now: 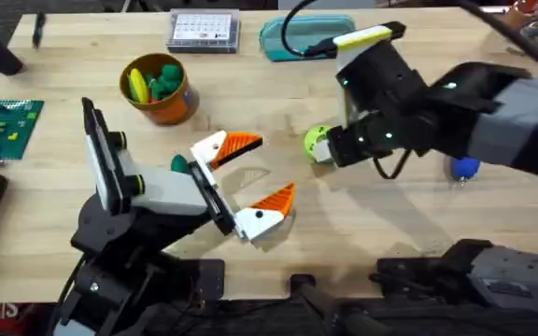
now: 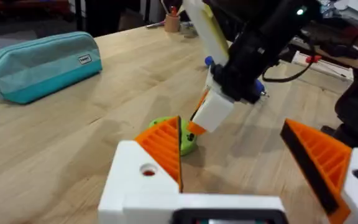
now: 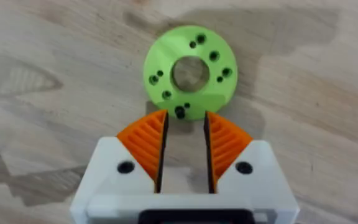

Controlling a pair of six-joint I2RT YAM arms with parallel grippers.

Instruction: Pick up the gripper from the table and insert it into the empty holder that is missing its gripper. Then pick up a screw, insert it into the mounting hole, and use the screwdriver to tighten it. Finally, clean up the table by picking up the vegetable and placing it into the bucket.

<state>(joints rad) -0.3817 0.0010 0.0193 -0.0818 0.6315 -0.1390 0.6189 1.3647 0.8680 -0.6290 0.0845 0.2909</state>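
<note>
The right end effector [image 3: 184, 134] hangs low over the round part, its two orange pads [image 3: 146, 146] straddling the near edge of the part with a narrow gap between them. The pad tips just overlap the rim, but I cannot tell whether they touch it. From the overhead view the part [image 1: 317, 143] lies flat on the table [image 1: 409, 219], right of centre, half tucked under the right arm's dark wrist.

The part is a lime-green round disc with a hole through the middle and a ring of small dark pits around it.

The left end effector [image 1: 250, 177] sits just left of the part with its fingers spread wide, holding nothing. In its own camera the part [image 2: 186, 140] is partly hidden behind one orange pad [image 2: 163, 149], with the right arm's white finger coming down onto it.

The bucket [image 1: 160, 88] stands well apart at the back left of the table, already holding yellow and dark green toy pieces. A teal pouch [image 1: 306, 39] lies at the back, partly covered by a cable. A small blue shape [image 1: 465, 168] peeks out from under the right arm, too hidden to make out.
</note>
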